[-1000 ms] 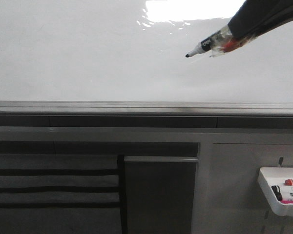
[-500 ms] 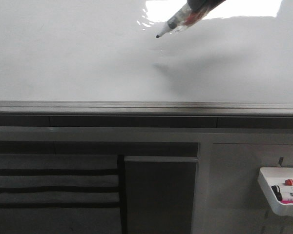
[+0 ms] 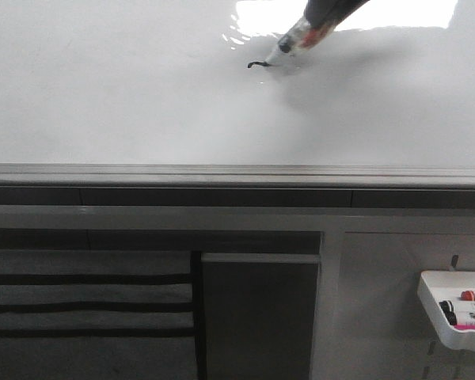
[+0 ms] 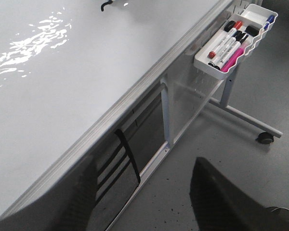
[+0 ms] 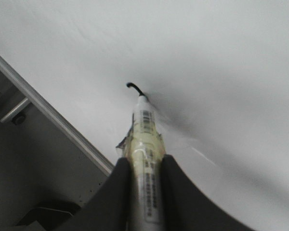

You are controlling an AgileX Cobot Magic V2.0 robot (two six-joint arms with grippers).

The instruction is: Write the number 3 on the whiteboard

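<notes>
The whiteboard point(image 3: 127, 103) is a large glossy white surface with a grey metal rim, also in the left wrist view point(image 4: 62, 82) and the right wrist view point(image 5: 221, 62). My right gripper point(image 5: 145, 166) is shut on a white marker point(image 5: 145, 144), whose tip touches the board. In the front view the marker point(image 3: 289, 44) comes in from the top right. A short curved black ink stroke point(image 3: 256, 64) lies at the tip; it also shows in the right wrist view point(image 5: 133, 87) and the left wrist view point(image 4: 104, 5). No full number 3 is visible. My left gripper point(image 4: 143, 192) is open and empty, off the board's edge above the floor.
A white plastic tray point(image 3: 439, 313) with red, pink and black markers hangs at the board stand's right side, also in the left wrist view point(image 4: 245, 43). The stand's frame and a wheeled leg point(image 4: 266, 138) are below the board. Bright light reflects on the board point(image 3: 261, 16).
My right gripper moved the marker up and to the left, then lowered its tip onto the board. A short curved black stroke has appeared at the tip.
</notes>
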